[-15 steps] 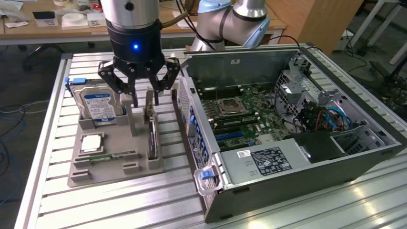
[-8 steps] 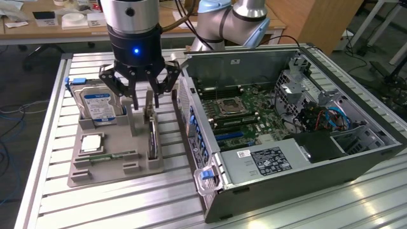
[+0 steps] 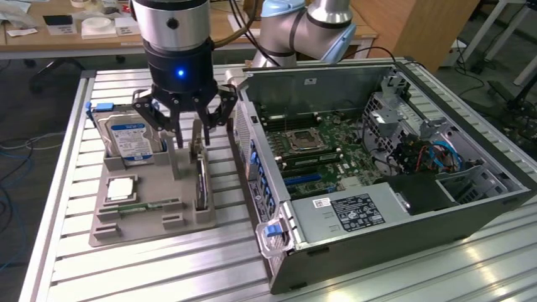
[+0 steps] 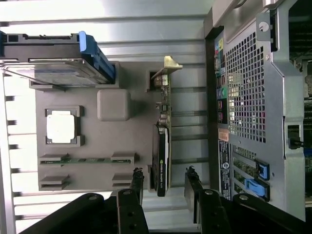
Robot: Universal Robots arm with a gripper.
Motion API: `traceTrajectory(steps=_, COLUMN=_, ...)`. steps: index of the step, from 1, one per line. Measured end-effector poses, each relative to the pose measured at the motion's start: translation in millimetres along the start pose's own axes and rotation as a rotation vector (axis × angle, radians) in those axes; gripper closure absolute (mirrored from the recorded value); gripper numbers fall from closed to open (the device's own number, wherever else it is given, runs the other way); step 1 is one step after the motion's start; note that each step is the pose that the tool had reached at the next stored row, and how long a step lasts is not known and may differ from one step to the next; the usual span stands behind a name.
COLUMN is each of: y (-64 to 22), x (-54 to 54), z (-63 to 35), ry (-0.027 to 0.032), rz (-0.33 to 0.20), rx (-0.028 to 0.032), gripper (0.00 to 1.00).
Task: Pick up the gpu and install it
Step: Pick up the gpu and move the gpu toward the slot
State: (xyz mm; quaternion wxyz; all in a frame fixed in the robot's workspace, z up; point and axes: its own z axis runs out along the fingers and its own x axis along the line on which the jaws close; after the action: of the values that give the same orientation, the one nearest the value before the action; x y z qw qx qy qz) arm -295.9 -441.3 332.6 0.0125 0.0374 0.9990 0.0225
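Your fingers hang part open over the gpu at the tray's edge, holding nothing. It looks light, stiff and fragile, so pinch its flat faces gently.

A fixture tray is set on the slotted table in the lower left of the exterior view. An open computer case is laid on its side just beside it, across the centre and right of the frame. At the tray's far left corner a hard drive is stood upright. Nearer the frame's bottom a processor is seated in a pocket, and a memory stick is laid in a slot just before it. The gpu is stood on edge along the tray's right side, nearest the case. The gripper is placed above the gpu's far end, its fingers spread to either side of the card. Inside the case a motherboard is mounted, with a power supply before it.
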Motion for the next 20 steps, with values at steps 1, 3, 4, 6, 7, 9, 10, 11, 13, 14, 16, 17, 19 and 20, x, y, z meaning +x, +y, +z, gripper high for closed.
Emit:
traceTrajectory(steps=1, y=0.0, x=0.0, z=0.9, ry=0.0000, rz=0.000, rx=0.0000, gripper=0.53)
traceTrajectory(steps=3, y=-0.1, x=0.0, z=2.5, ry=0.0002, rz=0.000, rx=0.0001, gripper=0.53)
traceTrajectory(steps=4, y=-0.1, x=0.1, z=3.3, ry=0.0002, rz=0.000, rx=0.0000, gripper=0.53)
traceTrajectory(steps=6, y=-0.2, x=0.1, z=4.7, ry=0.0003, rz=0.000, rx=0.0001, gripper=0.53)
traceTrajectory(steps=7, y=-0.2, x=0.1, z=5.5, ry=0.0003, rz=0.000, rx=0.0000, gripper=0.53)
traceTrajectory(steps=9, y=-0.3, x=0.2, z=7.0, ry=0.0003, rz=0.000, rx=0.0000, gripper=0.53)
traceTrajectory(steps=10, y=-0.3, x=0.2, z=7.8, ry=0.0004, rz=0.000, rx=0.0000, gripper=0.53)
traceTrajectory(steps=11, y=-0.4, x=0.2, z=8.5, ry=0.0004, rz=0.000, rx=0.0000, gripper=0.53)
traceTrajectory(steps=13, y=-0.4, x=0.2, z=9.8, ry=0.0005, rz=0.000, rx=0.0000, gripper=0.53)
traceTrajectory(steps=14, y=-0.5, x=0.2, z=10.5, ry=0.0005, rz=0.000, rx=0.0000, gripper=0.53)
traceTrajectory(steps=16, y=-0.5, x=0.3, z=11.6, ry=0.0006, rz=0.000, rx=0.0001, gripper=0.53)
traceTrajectory(steps=17, y=-0.5, x=0.3, z=11.7, ry=0.0007, rz=0.000, rx=0.0002, gripper=0.53)
traceTrajectory(steps=19, y=-0.6, x=0.3, z=11.8, ry=0.0007, rz=0.000, rx=0.0002, gripper=0.53)
traceTrajectory(steps=20, y=-0.5, x=0.3, z=11.9, ry=0.0006, rz=0.000, rx=0.0001, gripper=0.53)
